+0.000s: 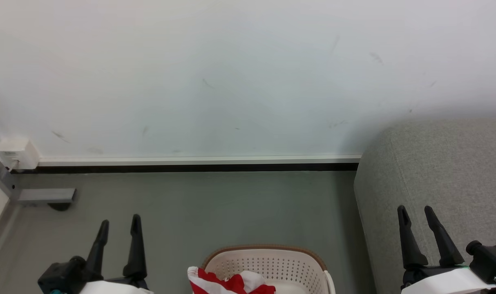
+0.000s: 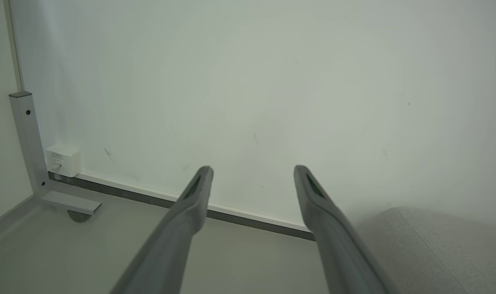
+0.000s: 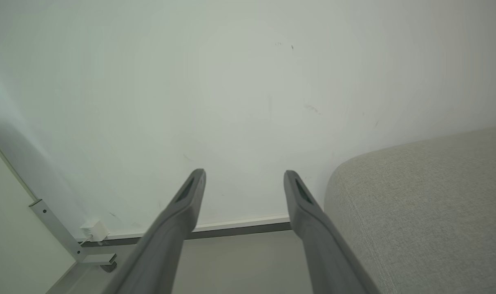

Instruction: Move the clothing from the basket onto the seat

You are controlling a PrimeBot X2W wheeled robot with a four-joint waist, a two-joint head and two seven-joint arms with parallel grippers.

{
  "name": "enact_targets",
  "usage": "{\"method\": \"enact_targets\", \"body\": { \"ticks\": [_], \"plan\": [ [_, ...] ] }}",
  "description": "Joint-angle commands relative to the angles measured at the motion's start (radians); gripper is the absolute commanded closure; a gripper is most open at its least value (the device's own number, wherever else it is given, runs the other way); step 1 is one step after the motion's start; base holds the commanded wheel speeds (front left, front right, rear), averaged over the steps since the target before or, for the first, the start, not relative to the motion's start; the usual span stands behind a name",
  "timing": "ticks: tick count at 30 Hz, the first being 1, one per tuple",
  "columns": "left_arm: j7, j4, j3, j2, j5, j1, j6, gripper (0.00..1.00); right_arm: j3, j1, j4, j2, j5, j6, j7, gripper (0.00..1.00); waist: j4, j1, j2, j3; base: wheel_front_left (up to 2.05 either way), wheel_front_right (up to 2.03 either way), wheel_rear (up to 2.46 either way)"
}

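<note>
The cream-white basket [image 1: 272, 263] with small holes and a brown rim sits on the floor at the bottom middle of the head view. Red and white clothing [image 1: 227, 281] lies inside it, partly cut off by the frame edge. The light grey seat [image 1: 440, 179] fills the right side, and also shows in the wrist views [image 2: 436, 249] [image 3: 427, 212]. My left gripper [image 1: 120, 222] stands open to the left of the basket, empty. My right gripper [image 1: 416, 209] stands open in front of the seat, empty. Both point towards the wall [image 2: 252, 167] [image 3: 244, 171].
A white wall [image 1: 231, 81] with a white and black skirting runs across the back. A grey metal frame leg [image 1: 48, 196] and a small white wall box [image 1: 15, 152] stand at the far left. Grey floor [image 1: 211, 208] lies between wall and basket.
</note>
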State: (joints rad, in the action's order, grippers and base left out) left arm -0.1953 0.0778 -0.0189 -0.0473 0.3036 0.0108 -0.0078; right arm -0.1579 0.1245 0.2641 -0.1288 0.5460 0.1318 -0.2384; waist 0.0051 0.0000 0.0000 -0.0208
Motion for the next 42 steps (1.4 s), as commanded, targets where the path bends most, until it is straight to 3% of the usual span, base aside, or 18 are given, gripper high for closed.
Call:
{"method": "enact_targets", "body": {
  "ticks": [1,33,42],
  "plan": [
    [-0.009,-0.010,0.001,-0.008,-0.031,-0.009,0.005,0.00,0.001,0.021,0.001,-0.003,-0.022,-0.002,-0.005,0.00,0.000,0.0000,0.0000,0.000,0.00,0.00,0.00],
    [-0.070,-0.016,0.010,-0.010,-0.290,-0.024,0.019,0.00,-0.006,0.031,0.041,0.023,-0.253,-0.002,-0.027,0.00,-0.004,0.0000,0.0000,-0.009,0.00,0.00,0.00],
    [-0.070,-0.010,0.010,-0.010,-0.285,-0.023,0.015,0.00,-0.015,0.033,0.046,0.016,-0.251,-0.002,-0.028,0.00,-0.008,0.0000,0.0000,-0.011,0.00,0.00,0.00]
  ]
}}
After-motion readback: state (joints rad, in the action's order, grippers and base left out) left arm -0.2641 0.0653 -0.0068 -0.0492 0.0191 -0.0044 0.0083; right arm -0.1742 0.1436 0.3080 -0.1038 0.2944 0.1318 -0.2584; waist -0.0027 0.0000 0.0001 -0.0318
